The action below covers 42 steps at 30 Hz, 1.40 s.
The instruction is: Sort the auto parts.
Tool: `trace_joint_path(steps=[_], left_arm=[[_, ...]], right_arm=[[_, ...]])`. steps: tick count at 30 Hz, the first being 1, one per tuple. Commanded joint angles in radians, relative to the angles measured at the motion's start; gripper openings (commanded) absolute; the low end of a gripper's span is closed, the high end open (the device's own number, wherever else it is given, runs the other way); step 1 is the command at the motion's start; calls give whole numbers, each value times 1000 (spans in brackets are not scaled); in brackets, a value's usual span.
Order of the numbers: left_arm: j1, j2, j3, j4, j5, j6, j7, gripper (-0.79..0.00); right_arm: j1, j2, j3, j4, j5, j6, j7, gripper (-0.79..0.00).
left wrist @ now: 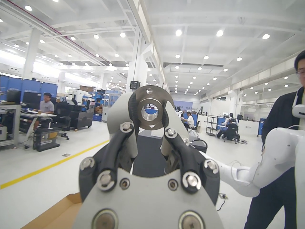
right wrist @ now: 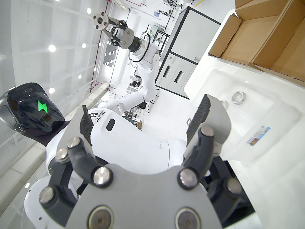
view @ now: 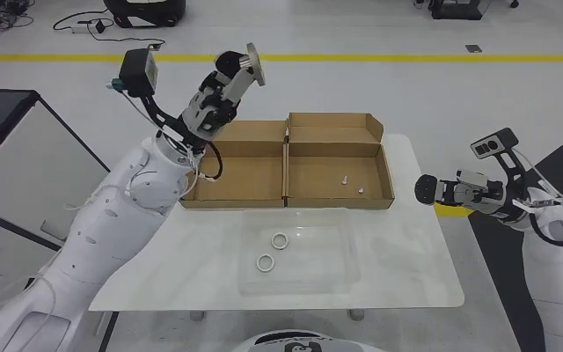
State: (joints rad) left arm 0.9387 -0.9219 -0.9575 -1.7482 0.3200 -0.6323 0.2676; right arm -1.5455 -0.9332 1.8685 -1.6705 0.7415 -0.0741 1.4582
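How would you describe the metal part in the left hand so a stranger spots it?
Find the white table, then the left cardboard box on it. Raised beyond that box, the left hand grips a metal flange. Unlike the two plain rings in the clear tray, it is a disc with bolt holes.

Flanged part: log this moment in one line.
left tool shut on flanged part, held high | right tool open, beside table | two rings in clear tray
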Motion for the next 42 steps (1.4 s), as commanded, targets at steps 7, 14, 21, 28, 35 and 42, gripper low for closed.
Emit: trace_joint_path(steps=[7, 14, 21, 28, 35, 42], left_arm=[[40, -5, -31, 83, 159, -10, -59, -785], [83, -2, -71, 107, 262, -21, -114, -785], [79, -2, -87, 131, 426, -32, -193, -785], [49, -19, -57, 173, 483, -17, -245, -785], [-13, -53, 4, 238, 512, 58, -263, -785], [-76, -84, 68, 359, 633, 77, -256, -785]], right_arm=[[0, 0, 0, 0, 0, 0, 0, 0], [0, 0, 0, 0, 0, 0, 0, 0], [0, 0, 0, 0, 0, 0, 0, 0], [0, 0, 0, 0, 0, 0, 0, 0], [0, 0, 0, 0, 0, 0, 0, 0], [0, 0, 0, 0, 0, 0, 0, 0]])
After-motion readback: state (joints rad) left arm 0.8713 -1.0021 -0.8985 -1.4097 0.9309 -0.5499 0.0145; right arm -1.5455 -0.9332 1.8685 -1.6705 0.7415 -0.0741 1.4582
